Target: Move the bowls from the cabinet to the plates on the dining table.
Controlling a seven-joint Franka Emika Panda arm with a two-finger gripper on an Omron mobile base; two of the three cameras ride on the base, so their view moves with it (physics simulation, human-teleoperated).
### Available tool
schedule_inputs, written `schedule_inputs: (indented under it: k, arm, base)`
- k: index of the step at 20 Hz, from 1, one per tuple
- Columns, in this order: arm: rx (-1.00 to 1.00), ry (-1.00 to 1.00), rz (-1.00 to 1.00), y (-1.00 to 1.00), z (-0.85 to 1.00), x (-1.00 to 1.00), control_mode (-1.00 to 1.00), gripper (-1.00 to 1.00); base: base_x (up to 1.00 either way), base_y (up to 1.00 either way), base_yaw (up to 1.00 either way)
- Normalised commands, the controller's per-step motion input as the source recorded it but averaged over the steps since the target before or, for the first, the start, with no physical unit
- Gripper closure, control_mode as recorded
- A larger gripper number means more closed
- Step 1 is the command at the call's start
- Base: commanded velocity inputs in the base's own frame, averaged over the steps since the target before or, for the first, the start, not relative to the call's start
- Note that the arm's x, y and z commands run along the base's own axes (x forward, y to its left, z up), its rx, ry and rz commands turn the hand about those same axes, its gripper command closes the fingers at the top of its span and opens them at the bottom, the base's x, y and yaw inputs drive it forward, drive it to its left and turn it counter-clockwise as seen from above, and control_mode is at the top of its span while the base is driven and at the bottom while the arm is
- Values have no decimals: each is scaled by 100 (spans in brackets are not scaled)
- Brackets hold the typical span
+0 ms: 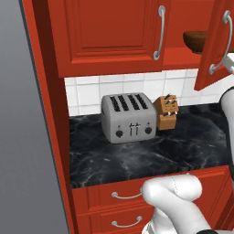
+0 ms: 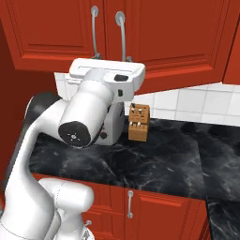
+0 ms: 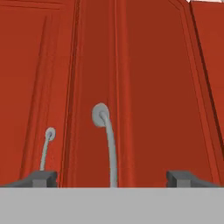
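While the left base view shows the dark brown bowl (image 1: pixel 197 39) on the cabinet (image 1: pixel 114 36) shelf behind a part-open door (image 1: pixel 215 43), the hand view has the gripper (image 3: pixel 111 178) spread wide around a curved handle (image 3: pixel 108 146) — probably that door's. A glancing grip could slip off — leaving the bowl blocked.

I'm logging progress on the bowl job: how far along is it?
Early. Done: one cabinet door stands ajar, showing the dark brown bowl on the shelf. In hand: nothing; the open claw straddles a curved door handle without gripping it. Left: carrying both bowls to the plates.
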Motion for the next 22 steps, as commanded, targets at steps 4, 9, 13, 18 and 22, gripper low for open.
schedule_inputs:
  k: [4, 9, 13, 18, 22]
  arm:
    - [18, 12, -8, 60, 0, -13, -100, -100]
    - [10, 11, -5, 61, 0, -23, -100, -100]
    - [12, 13, -1, 60, 0, -32, -100, -100]
    - [10, 17, 0, 58, 0, -22, -100, -100]
    - [6, 22, 0, 56, -2, -6, -100, -100]
  base:
    - [0, 0, 0]
    - [0, 0, 0]
    - [0, 0, 0]
    - [0, 0, 0]
    - [0, 0, 0]
